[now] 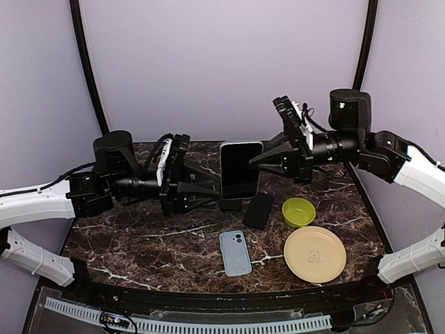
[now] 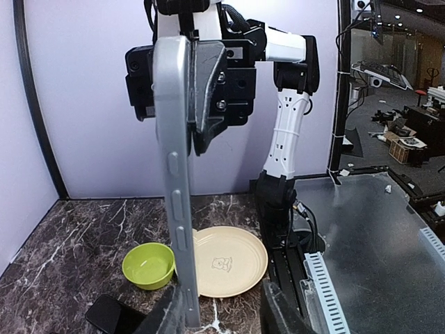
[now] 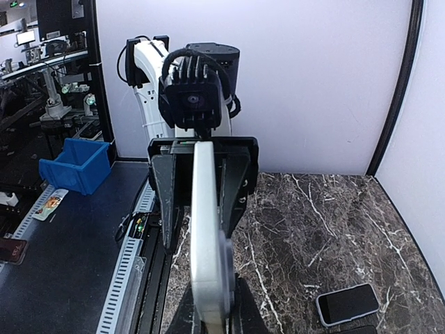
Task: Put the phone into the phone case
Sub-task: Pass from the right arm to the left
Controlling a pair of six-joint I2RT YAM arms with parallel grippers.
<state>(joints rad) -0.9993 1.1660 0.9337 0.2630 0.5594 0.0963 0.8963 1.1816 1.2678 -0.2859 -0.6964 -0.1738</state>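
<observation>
Silver-edged phone [image 1: 241,174] upright btwn both grippers; right gripper [image 1: 257,161] clamped on it, left gripper [image 1: 217,189] at opposite edge, fingertips cut off in wrist view, grip can't tell; blue phone case [image 1: 235,252] below them

You had a phone [image 1: 240,174] with a black screen and a silver-grey frame, the edge plain pale metal in both of your wrist views. The phone case [image 1: 235,252] was light blue. The flat rectangular item [image 1: 258,210] was plain glossy black. Your bowl [image 1: 299,211] was lime green, and the plate [image 1: 314,254] was cream yellow with a small bear outline printed at its centre. The table [image 1: 139,236] was dark brown-black marble, patterned with thin white veins. The walls [image 1: 222,62] were pale lilac. Your left gripper [image 1: 217,189] and right gripper [image 1: 252,161] were black, on arms of white shells and black joints. A bin [image 3: 75,165] off the table was bright blue.
</observation>
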